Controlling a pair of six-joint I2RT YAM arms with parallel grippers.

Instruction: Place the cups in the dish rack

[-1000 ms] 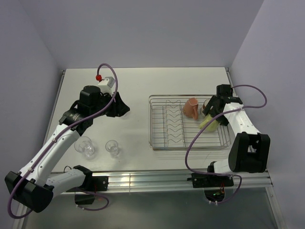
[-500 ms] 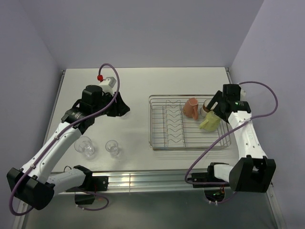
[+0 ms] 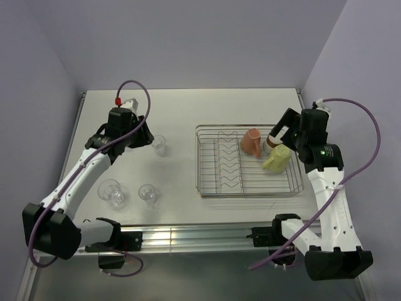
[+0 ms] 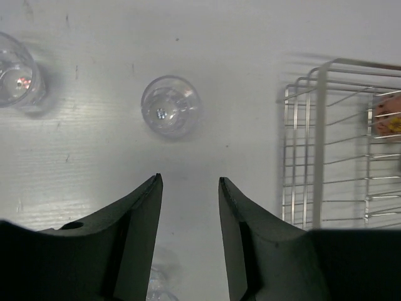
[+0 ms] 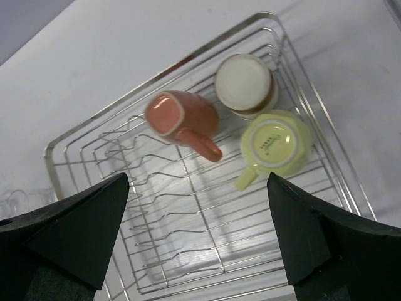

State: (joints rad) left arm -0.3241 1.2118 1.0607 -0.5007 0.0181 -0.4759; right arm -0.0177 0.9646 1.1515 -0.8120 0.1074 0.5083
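Observation:
The chrome dish rack (image 3: 250,195) (image 5: 49,153) holds three cups at its far right. A pink mug (image 3: 252,141) (image 5: 182,116) lies tilted; the brown cup (image 3: 273,141) (image 5: 245,84) and the yellow-green mug (image 3: 277,158) (image 5: 276,143) stand upside down. My right gripper (image 3: 287,132) (image 5: 198,179) hangs wide open above them, holding nothing. Clear glass tumblers (image 3: 159,145) (image 3: 111,191) (image 3: 148,194) stand on the table left of the rack. My left gripper (image 3: 145,137) (image 4: 190,179) is open and empty above the table, short of a tumbler (image 4: 170,105).
In the left wrist view another tumbler (image 4: 15,78) stands at the far left, and part of a third (image 4: 156,282) shows under the left finger. The rack's corner (image 4: 319,125) is to the right. Zigzag dividers (image 3: 229,164) fill the rack's left half.
My right gripper let go of the yellow-green mug in the rack and rose away. My left arm pulled back, uncovering a tumbler beside the rack.

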